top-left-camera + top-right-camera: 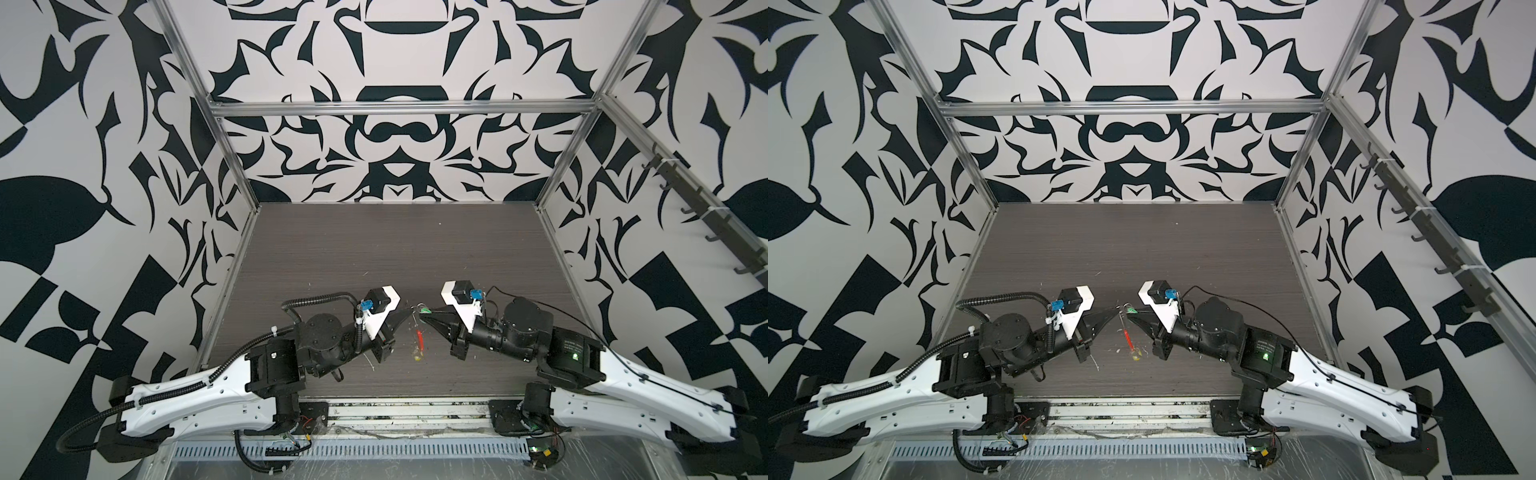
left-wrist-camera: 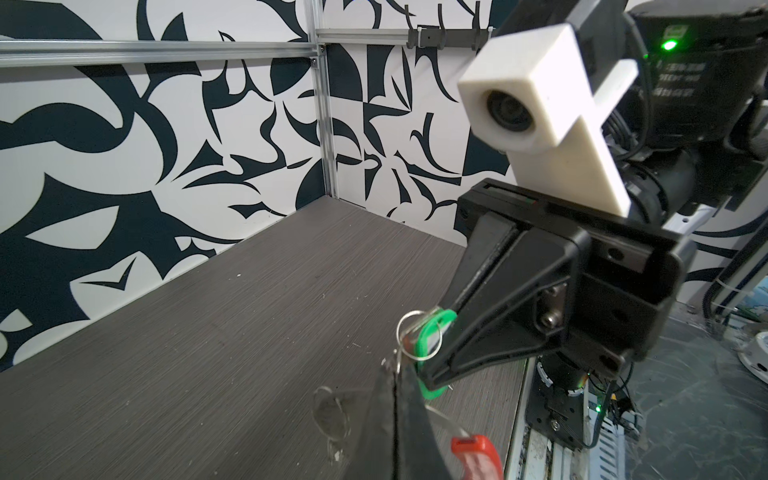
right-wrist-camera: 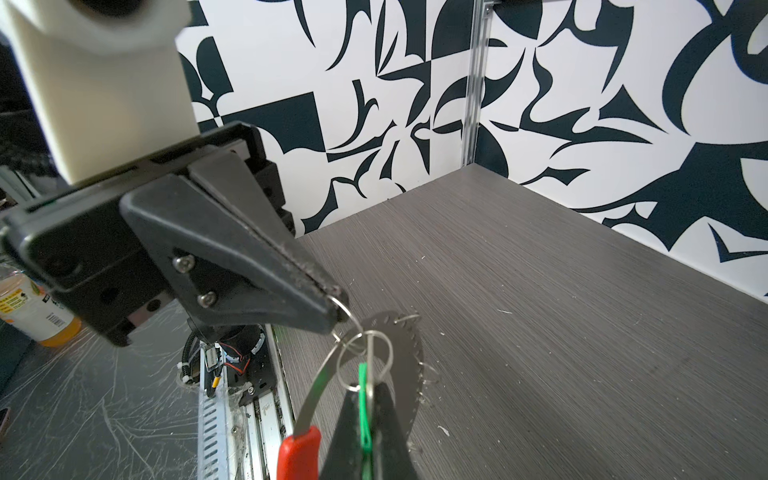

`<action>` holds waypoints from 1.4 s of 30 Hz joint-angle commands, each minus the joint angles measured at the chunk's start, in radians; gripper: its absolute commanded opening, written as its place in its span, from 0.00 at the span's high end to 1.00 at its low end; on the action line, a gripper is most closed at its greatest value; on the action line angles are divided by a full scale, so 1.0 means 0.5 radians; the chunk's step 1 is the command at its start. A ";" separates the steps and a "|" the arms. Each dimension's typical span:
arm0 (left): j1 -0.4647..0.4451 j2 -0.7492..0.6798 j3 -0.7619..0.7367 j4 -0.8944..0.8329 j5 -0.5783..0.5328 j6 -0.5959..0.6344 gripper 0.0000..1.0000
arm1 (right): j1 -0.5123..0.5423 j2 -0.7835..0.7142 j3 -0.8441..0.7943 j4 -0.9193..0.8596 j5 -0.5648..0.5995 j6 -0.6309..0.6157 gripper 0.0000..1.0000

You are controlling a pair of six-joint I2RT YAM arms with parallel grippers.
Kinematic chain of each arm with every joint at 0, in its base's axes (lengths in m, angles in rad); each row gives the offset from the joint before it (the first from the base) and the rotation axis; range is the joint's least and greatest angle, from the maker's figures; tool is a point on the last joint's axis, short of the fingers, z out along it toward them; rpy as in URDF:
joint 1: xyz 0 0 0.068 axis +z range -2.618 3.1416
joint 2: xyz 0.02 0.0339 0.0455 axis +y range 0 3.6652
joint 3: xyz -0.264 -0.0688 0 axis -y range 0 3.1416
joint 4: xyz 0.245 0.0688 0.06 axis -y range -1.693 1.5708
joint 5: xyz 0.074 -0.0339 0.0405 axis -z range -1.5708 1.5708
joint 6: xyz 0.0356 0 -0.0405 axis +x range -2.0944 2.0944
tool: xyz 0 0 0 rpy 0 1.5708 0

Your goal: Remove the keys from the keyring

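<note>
The keyring (image 1: 420, 338) hangs edge-on between both arms over the middle front of the table, its red section (image 3: 299, 453) low. My left gripper (image 1: 409, 309) is shut on the thin metal at the hoop's top (image 3: 341, 309). My right gripper (image 1: 422, 319) faces it a finger's width away, shut on the green tag (image 2: 432, 332) of one key. That tag's small ring (image 3: 365, 357) loops round the hoop. The yellow-tagged key (image 1: 417, 355) hangs at the hoop's lower end, well above the table. In the wrist views each gripper's own jaws (image 2: 395, 374) (image 3: 368, 388) are pressed together.
The grey wood-grain table (image 1: 374, 249) carries white flecks and scratches near the grippers. Patterned walls with aluminium posts close it on three sides. A metal rail (image 1: 407, 409) runs along the front edge. An orange bottle (image 3: 25, 307) stands off the table behind the left arm.
</note>
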 commanded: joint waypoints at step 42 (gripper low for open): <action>0.014 -0.263 -0.073 0.098 0.240 0.066 1.00 | 0.044 -0.098 0.056 -0.190 -0.299 -0.016 0.57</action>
